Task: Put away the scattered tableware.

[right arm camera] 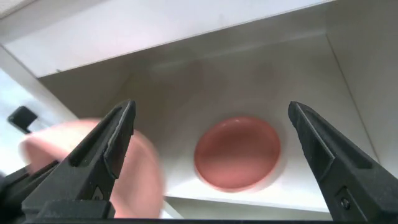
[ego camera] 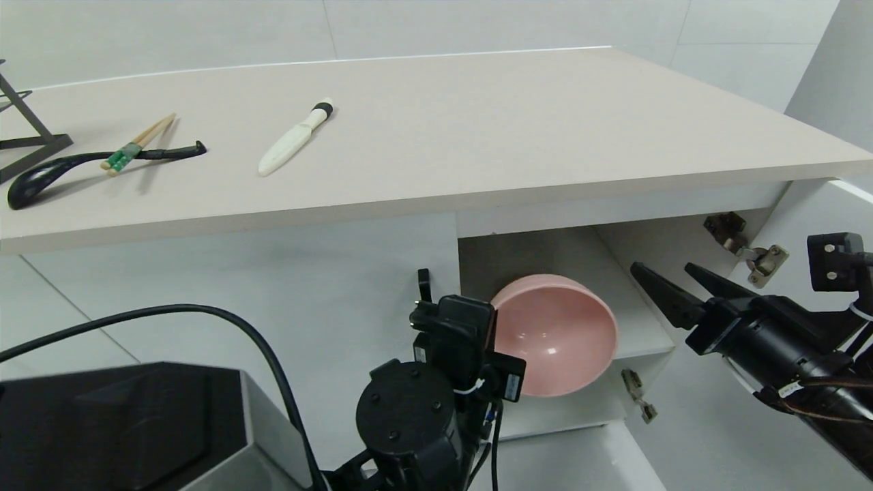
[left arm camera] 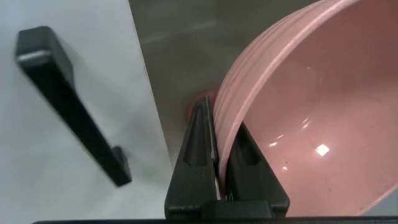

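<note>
Left gripper [left arm camera: 217, 121] clamped on rim of pink bowl [ego camera: 556, 334] at open cabinet [ego camera: 545, 252], right gripper [ego camera: 661, 267] spread apart just right of it, second pink dish [right arm camera: 237, 152] inside

The pale countertop [ego camera: 477, 123] spans the upper frame: a black spoon [ego camera: 61, 167] at far left, chopsticks [ego camera: 136, 144] crossing its handle, a white knife [ego camera: 293, 140] right of them, a black rack [ego camera: 27, 140] at the left edge. In the cabinet at lower right, a pink dish [right arm camera: 237, 152] sits on the shelf [ego camera: 641, 334]

Everything is matte black: the right gripper [ego camera: 661, 267] with tapered fingers [ego camera: 665, 298], the left arm's round screw-dotted housing [ego camera: 402, 409], a cable [ego camera: 204, 310] arcing at its ten o'clock.
</note>
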Available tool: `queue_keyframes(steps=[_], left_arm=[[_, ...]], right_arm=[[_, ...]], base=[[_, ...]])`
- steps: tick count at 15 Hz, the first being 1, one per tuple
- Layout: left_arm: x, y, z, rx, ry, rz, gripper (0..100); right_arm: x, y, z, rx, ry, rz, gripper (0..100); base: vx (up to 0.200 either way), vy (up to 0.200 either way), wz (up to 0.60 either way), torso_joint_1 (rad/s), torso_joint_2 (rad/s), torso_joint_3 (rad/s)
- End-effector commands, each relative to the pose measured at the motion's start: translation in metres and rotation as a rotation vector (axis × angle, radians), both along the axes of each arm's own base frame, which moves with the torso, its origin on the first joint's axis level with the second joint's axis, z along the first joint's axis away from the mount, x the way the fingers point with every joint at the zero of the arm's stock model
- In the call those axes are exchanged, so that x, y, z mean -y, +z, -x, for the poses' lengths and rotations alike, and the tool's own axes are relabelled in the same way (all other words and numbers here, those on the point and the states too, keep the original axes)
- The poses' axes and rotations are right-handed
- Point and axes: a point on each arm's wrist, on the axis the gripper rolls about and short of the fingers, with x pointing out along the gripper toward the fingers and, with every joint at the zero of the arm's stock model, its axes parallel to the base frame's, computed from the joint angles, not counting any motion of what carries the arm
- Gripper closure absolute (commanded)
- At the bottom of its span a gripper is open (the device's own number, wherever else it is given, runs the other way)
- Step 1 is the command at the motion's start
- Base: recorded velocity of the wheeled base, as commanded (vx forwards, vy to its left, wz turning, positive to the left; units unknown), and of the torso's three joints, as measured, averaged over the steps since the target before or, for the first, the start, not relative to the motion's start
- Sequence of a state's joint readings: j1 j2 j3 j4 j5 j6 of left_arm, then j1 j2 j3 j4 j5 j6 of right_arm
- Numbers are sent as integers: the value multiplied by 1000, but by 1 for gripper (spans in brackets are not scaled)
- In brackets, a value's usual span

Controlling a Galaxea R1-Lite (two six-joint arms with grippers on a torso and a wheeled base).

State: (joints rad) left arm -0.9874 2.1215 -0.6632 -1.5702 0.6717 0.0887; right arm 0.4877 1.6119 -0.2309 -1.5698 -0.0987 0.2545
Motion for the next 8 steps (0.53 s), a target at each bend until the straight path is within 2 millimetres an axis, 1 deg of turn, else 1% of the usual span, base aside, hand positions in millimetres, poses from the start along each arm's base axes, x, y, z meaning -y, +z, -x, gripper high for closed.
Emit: queue_keyframes(steps=[1, 4, 6, 8], left_arm=[[6, -10, -16, -4, 42, 5, 100], [3, -6, -33, 14, 85, 32, 100], [3, -5, -36, 21, 91, 41, 100], [4, -3, -36, 25, 91, 47, 100]], right_arm=[[-3, 1, 5, 3, 20, 0, 0], [-12, -4, 17, -16, 88, 13, 0], [-12, -4, 18, -13, 89, 22, 0], [-12, -9, 19, -30, 90, 37, 0]], base=[[0, 0, 0, 0, 0, 0], [0, 0, 0, 0, 0, 0], [0, 0, 0, 0, 0, 0], [0, 0, 0, 0, 0, 0]])
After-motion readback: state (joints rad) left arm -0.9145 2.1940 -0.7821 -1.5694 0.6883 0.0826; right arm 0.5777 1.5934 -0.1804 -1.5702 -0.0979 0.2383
